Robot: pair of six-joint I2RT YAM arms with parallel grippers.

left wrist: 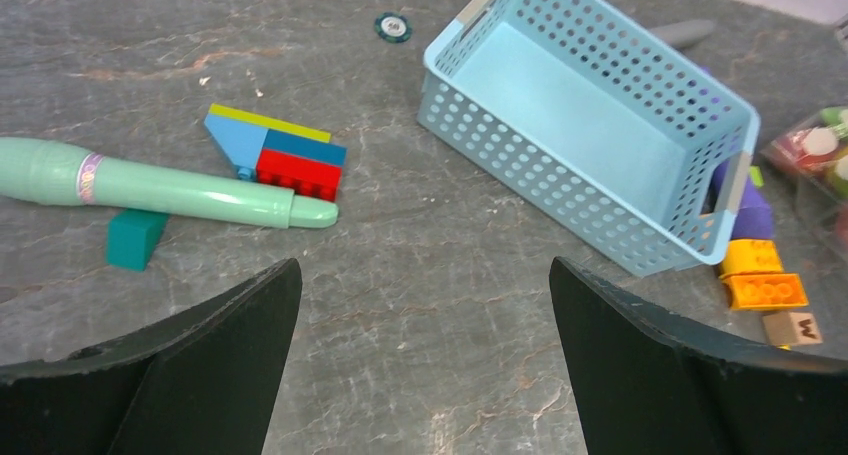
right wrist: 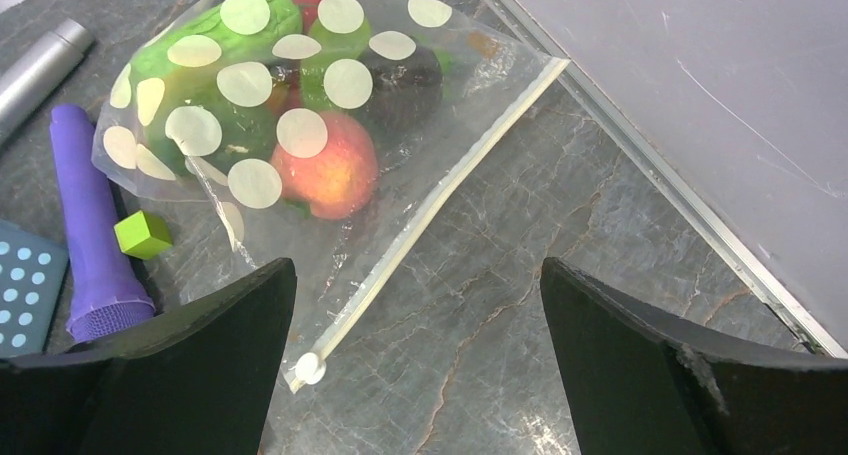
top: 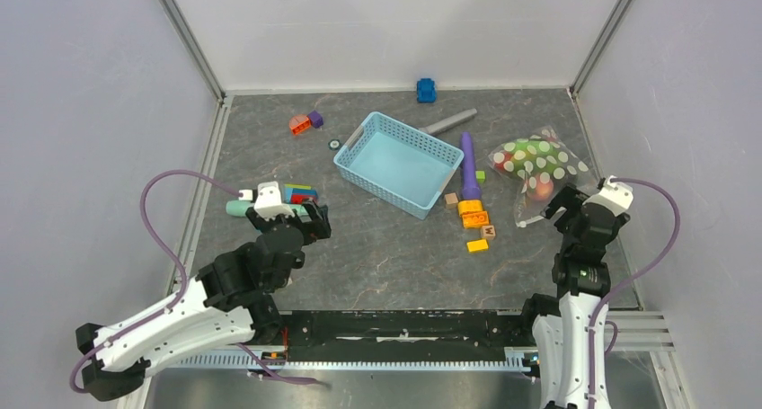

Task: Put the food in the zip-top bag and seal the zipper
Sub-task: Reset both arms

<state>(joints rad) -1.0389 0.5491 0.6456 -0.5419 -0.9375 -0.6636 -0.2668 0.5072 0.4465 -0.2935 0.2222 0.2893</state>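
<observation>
The zip-top bag [top: 537, 166] lies flat on the far right of the table [top: 386, 256], to the right of the light-blue basket [top: 377, 186] and the long purple stick [top: 468, 162]. The food [right wrist: 330, 170] sits inside it, bunched at the far end: a red-orange piece nearest the mouth, with green and dark pieces behind it under the white dots. The zipper [right wrist: 425, 215] runs as a pale strip along the bag's right edge, with a small white slider [right wrist: 309, 367] at its near end. It looks pressed shut, though the wrist view is not sharp enough to be sure along its whole length. The right gripper [top: 562, 202] hangs to the right of the bag's near corner, jaws spread wide and holding nothing. The left gripper [top: 301, 213] is on the left side of the table, also spread wide and empty, with a mint-green marker [left wrist: 170, 187], a teal block [left wrist: 135, 238] and some stacked bricks [left wrist: 285, 160] just beyond it. A green cube [right wrist: 143, 234] rests between the purple stick and the bag.
</observation>
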